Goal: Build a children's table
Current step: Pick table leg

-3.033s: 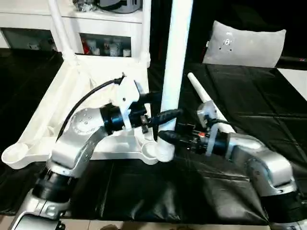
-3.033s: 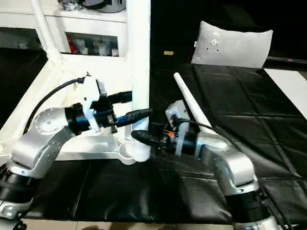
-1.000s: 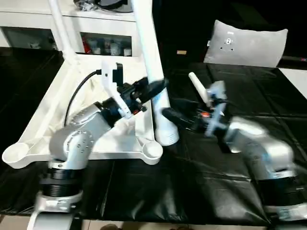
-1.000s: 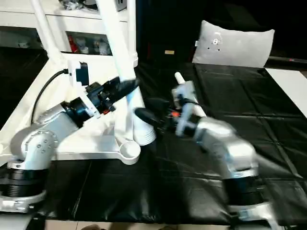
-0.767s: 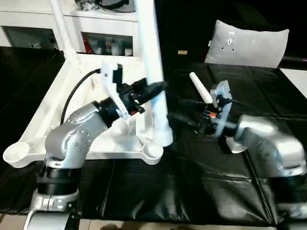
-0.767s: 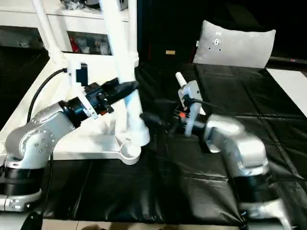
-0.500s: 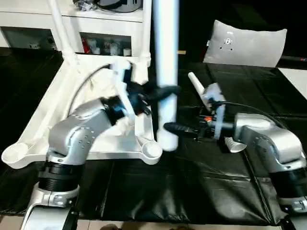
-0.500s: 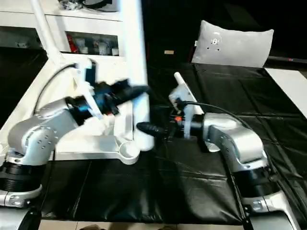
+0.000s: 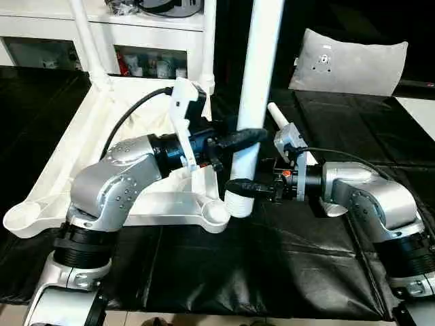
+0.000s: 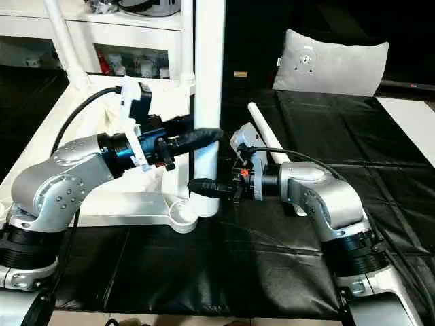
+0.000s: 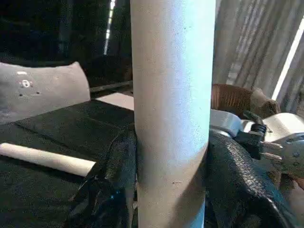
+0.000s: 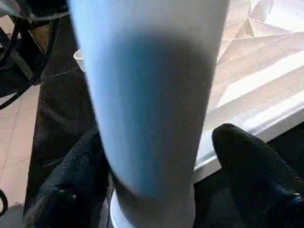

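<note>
**Mia:** Black cloth covers the bench (image 9: 285, 272), and a white cabinet (image 9: 136, 41) stands at the back. Why is the tabletop (image 9: 81, 156) lying upside down?

**Ben:** So its round corner holes face up. I think the legs push down into them.

**Mia:** Who has the big white leg (image 9: 257, 95)?

**Ben:** Both arms. The left gripper (image 9: 238, 138) has its black fingers (image 11: 111, 185) squeezed on it, one on each side, higher up. The right gripper (image 9: 248, 187) has its fingers (image 12: 71, 185) around it lower down, by the wide end, but I cannot tell if they press tight.

**Mia:** Why two holds?

**Ben:** A long leg would wobble with one, I guess. Two keep it standing straight.

**Mia:** Is it in a hole yet?

**Ben:** No. Its wide end sits just beside the near corner hole (image 9: 216, 212), not in it. It must shift over, then go down.

**Mia:** And that other leg (image 9: 282, 122)?

**Ben:** It lies on the cloth behind the right arm. Two more legs (image 9: 85, 41) already stand in the far corners.
</note>
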